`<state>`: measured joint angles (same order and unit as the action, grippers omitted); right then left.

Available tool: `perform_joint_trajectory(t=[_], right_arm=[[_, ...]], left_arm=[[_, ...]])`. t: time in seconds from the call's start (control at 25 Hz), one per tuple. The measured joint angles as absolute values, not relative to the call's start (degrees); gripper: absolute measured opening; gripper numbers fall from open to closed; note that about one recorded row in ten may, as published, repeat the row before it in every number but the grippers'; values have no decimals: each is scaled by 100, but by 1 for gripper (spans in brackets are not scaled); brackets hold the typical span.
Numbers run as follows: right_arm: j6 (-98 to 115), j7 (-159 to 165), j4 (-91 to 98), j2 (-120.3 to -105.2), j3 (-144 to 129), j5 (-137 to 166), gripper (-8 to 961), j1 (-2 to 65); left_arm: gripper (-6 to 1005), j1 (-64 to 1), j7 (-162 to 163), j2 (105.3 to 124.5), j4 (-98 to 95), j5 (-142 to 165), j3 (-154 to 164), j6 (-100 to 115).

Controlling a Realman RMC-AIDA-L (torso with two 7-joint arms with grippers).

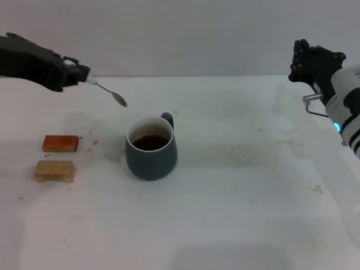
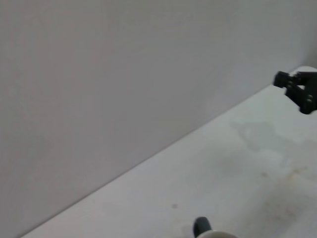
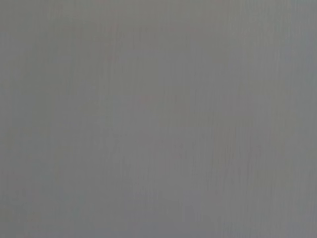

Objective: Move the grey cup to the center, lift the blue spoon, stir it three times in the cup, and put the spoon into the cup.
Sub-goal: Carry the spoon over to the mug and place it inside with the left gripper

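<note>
Two arms show in the head view, one at each side of the white surface (image 1: 236, 185). The left tool (image 1: 84, 77) hangs in the air at the far left and is clamped on the pale handle of the blue spoon (image 1: 109, 93). The spoon sticks out from the tool and slants downward, so its metal bowl is the lowest part; the bowl is above the surface, up and to the left of the grey cup (image 1: 151, 149), and it is apart from the cup's rim. The grey cup stands upright near the middle of the surface, with dark brown liquid inside and its small handle turned to the far side. To the left of the cup lie an orange block (image 1: 60, 143) and, just in front of it, a tan block (image 1: 55, 171), both well apart from the cup. The right tool (image 1: 308, 62) is raised at the far right, far from the cup and from the spoon; its fingers are together. The right wrist view shows only a plain grey area.
</note>
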<state>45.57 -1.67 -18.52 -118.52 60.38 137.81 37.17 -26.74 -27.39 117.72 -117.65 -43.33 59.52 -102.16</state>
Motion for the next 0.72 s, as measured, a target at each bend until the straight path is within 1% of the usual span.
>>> perform_joint_trajectory(t=[0.48, 0.64, 0.72], right_arm=[[4555, -167, -1902, -11864, 6038, 13781, 45, 3623], [4566, -167, -1942, -11874, 6036, 13782, 45, 3555], [4574, -167, -1954, -11874, 6025, 13781, 45, 3545]], left_arm=[[180, -2466, -2711, 11821, -11569, -4368, 6908, -9890], [180, -2173, -2709, 11828, -11366, -4456, 7255, -9238], [181, -2132, -2729, 11827, -11242, -4458, 7371, -9063]])
